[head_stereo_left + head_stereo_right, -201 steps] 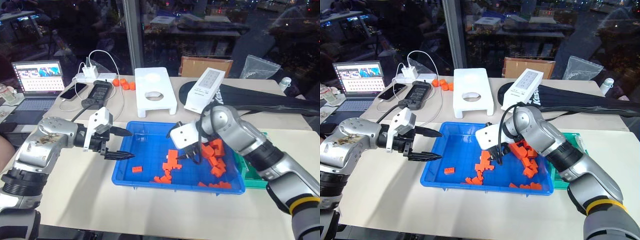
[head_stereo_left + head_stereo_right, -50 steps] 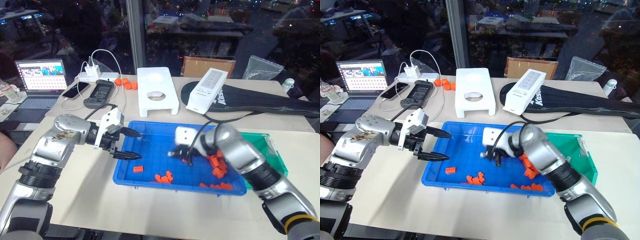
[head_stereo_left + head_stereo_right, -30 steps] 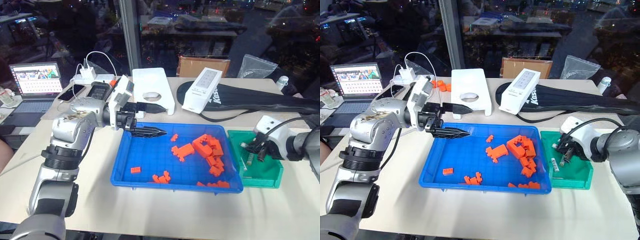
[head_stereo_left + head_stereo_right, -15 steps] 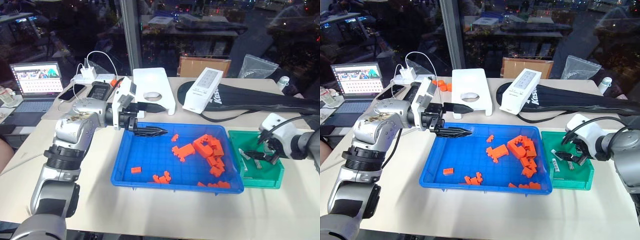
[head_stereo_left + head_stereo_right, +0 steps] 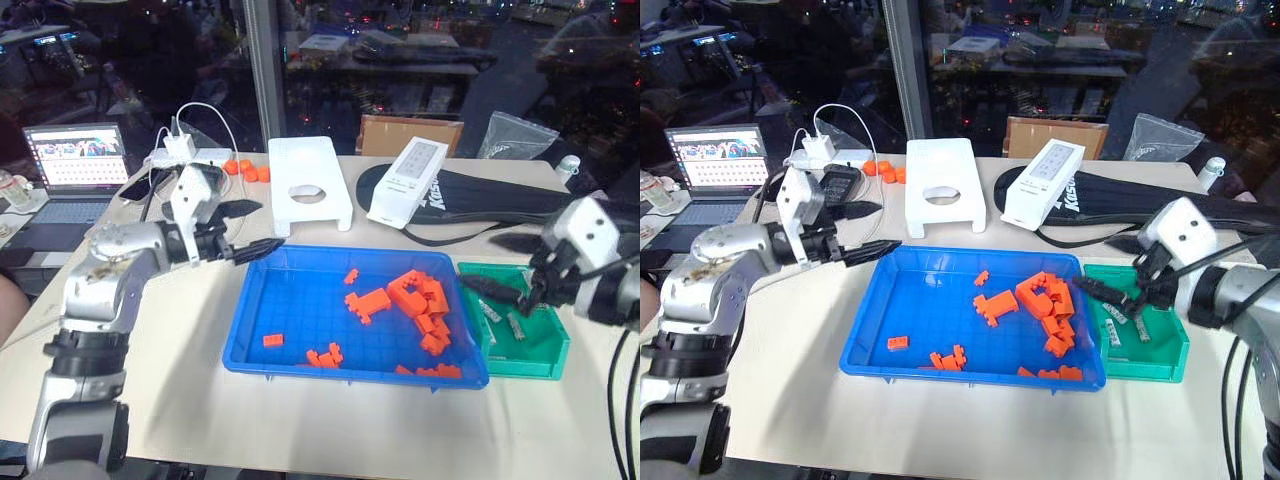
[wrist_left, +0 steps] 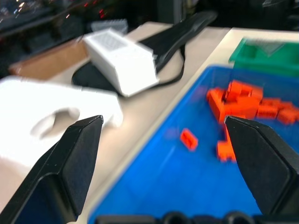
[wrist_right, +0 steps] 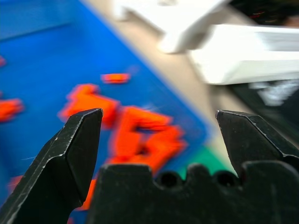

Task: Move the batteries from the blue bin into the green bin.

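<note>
batteries [image 5: 1126, 321] in green bin [image 5: 1167, 351], frame right, just below empty wide right jaws [image 5: 1118, 270] | left jaws [image 5: 866, 230] wide, empty, left of blue bin [image 5: 902, 368]

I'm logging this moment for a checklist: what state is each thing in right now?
left claw: open, empty, beside the blue bin's left corner.
right claw: open, empty, above the green bin.
batteries: lying loose in the green bin.
green bin: upright, holding batteries.
blue bin: upright, holding orange bricks; no battery seen in it.
orange bricks: piled mostly at the right end.
laptop: open, screen lit.
</note>
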You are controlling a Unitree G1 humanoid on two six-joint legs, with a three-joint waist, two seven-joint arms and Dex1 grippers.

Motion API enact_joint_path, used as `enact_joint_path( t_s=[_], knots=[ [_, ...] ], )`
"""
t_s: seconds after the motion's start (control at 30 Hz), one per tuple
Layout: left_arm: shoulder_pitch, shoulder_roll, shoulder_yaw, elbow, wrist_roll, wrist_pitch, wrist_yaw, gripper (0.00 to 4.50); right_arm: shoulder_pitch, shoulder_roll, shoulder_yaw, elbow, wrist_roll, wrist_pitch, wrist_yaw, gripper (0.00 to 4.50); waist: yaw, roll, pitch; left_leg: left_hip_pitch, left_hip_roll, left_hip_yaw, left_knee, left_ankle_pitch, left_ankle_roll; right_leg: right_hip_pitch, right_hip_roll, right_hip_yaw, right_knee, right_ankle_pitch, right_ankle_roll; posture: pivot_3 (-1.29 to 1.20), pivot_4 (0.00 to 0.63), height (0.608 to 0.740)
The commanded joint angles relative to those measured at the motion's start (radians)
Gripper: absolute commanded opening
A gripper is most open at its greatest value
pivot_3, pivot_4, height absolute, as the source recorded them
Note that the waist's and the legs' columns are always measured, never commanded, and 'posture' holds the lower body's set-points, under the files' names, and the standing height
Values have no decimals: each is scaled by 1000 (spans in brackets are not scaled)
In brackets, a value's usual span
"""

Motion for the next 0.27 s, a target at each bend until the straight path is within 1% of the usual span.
enact_joint_path(
  t_s=[0.03, 0.17, 0.27],
  knots=[
    [30, 38, 40, -36, -47, 77, 3, 4500, 45, 2, -26, -21, 2, -8, -46, 4479, 2, -1, 1, 0, 0, 0, 0, 0, 0, 0, 0, 0, 0, -1, 1, 0, 150, 731],
    [62, 42, 18, -14, 2, 37, 32, 4500, 88, -18, -19, 2, -32, -52, -68, 4479, 3, -1, 1, 0, 0, 0, 0, 0, 0, 0, 0, 0, -1, -2, 3, 0, 150, 731],
    [60, 28, 7, 1, 4, 50, 47, 4500, 91, -8, -20, 30, -36, -77, -80, 4479, 3, -1, 1, 0, 0, 0, -1, 0, 0, 0, 0, 0, -2, -2, 3, 0, 150, 731]
  ],
)
